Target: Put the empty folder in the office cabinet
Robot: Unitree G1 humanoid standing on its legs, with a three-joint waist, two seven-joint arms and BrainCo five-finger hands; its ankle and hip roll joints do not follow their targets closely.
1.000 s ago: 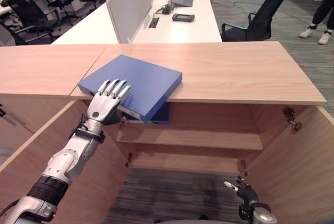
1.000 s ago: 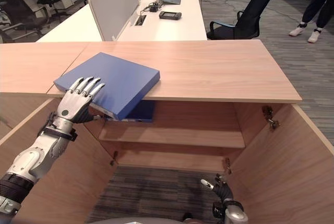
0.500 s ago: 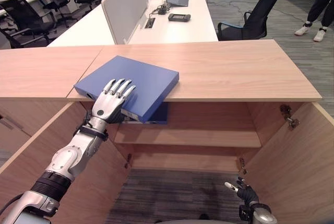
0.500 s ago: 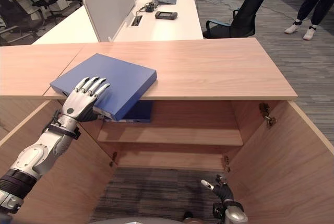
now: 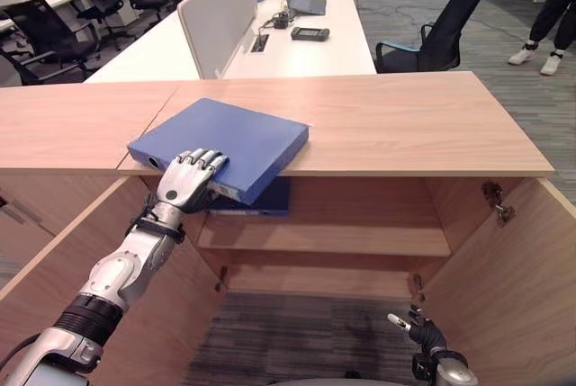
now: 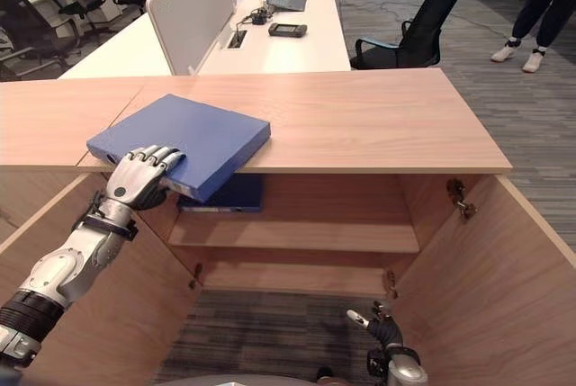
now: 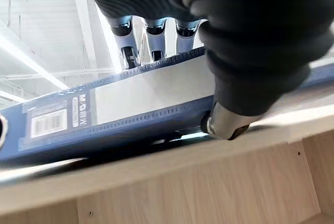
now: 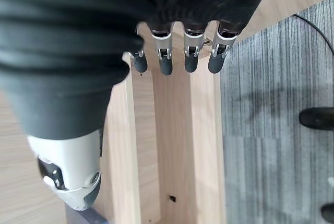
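The left hand (image 5: 184, 180) has its fingers curled over the near edge of the blue folder (image 5: 227, 141), thumb beneath, at the cabinet top's (image 5: 405, 125) front left edge. A second blue folder (image 5: 265, 199) lies on the cabinet's (image 5: 504, 260) upper shelf (image 5: 360, 240), left end. The right hand (image 5: 421, 330) hangs low on the right, fingers relaxed and empty.

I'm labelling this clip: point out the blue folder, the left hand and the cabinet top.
blue folder (image 5: 243, 132): left eye view, top cover
left hand (image 5: 183, 183): left eye view, back of hand
cabinet top (image 5: 414, 125): left eye view, bare wood
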